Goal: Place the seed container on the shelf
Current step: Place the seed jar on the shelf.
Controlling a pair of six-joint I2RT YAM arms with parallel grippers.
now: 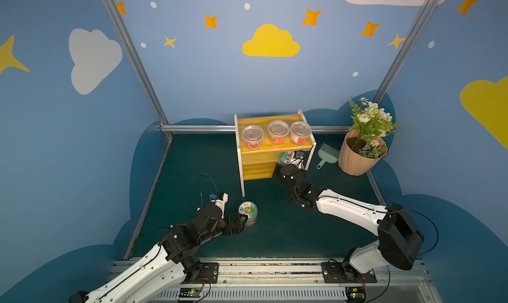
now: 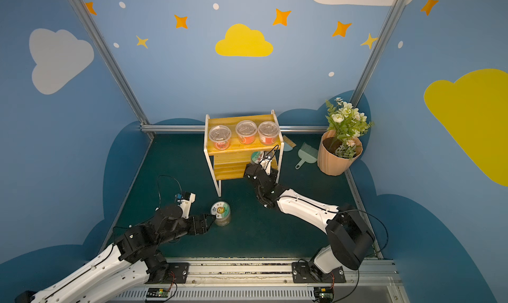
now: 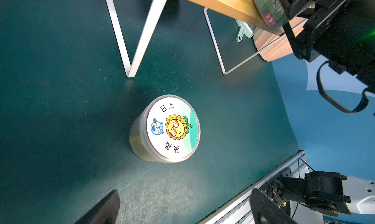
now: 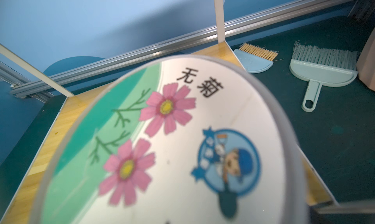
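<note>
Top views: one flower-lidded seed container (image 1: 286, 157) was located on the shelf's (image 1: 264, 121) lower tier at the right gripper (image 1: 297, 156), jaw state indeterminable; three cups (image 1: 277, 132) were counted above. Left wrist: one sunflower-lidded seed container (image 3: 172, 128) was seen unplaced on the floor (image 3: 60, 111) before the left gripper's (image 3: 185, 192) spread, empty jaws. Right wrist: two brushes (image 4: 322, 70) were counted.

The dark green table (image 1: 192, 178) carried the shelf (image 1: 261, 121), a sunflower-lidded container (image 1: 248, 211) near its front leg, a small green brush (image 1: 327, 153) and a peach flower pot (image 1: 357, 163). Three clear tubs (image 1: 276, 132) stood in a row on the top plank. A flower-lidded seed container (image 1: 284, 158) was at the lower plank; whether it rested there was unclear.
</note>
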